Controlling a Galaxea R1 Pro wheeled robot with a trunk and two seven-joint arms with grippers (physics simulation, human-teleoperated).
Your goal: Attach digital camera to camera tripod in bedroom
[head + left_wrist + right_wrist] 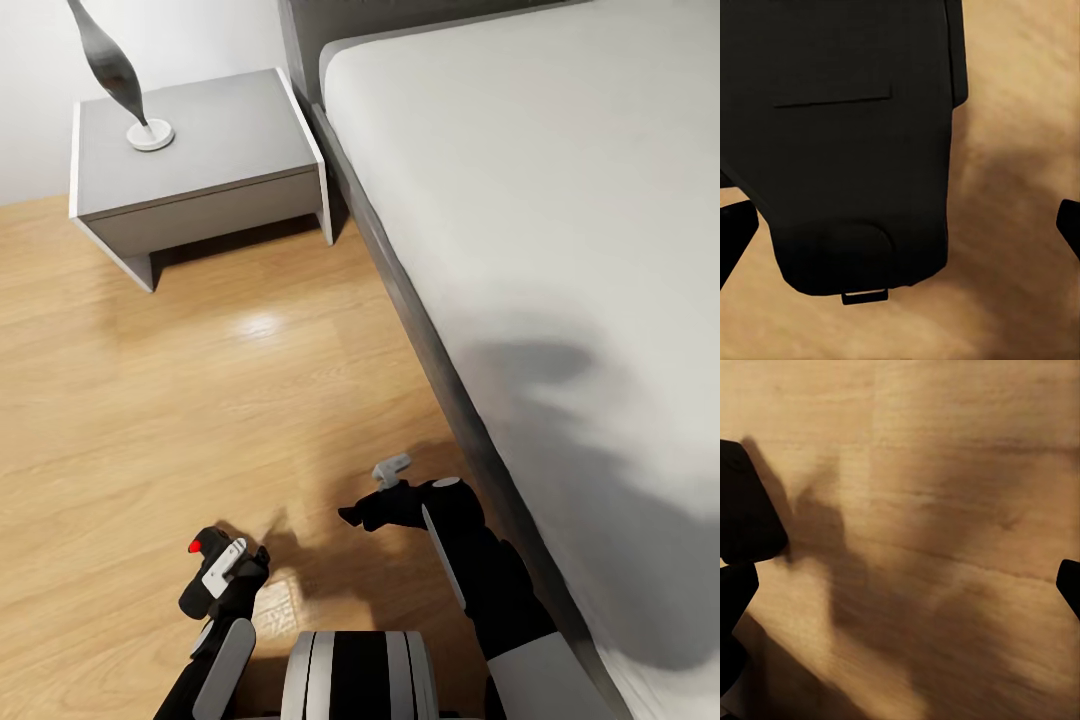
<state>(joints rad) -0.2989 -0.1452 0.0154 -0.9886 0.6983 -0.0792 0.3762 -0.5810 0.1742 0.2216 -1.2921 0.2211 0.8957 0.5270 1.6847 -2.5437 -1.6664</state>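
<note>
Small black boxy digital camera [212, 570] with its red top spot sat between the left pincer's open fingers, low over the light wood plank floor [200, 400]. Right pincer [385, 478] hung spread and empty beside the grey upholstered bed [560, 250]. No tripod ahead, just a grey bedside surface [190, 135]. Judgement: grasp step; close the grip firmly, keep the camera level, then turn the base slowly to find the tripod.

Both arms low; right tool [372, 497] open, left tool [215, 562] open too.
</note>
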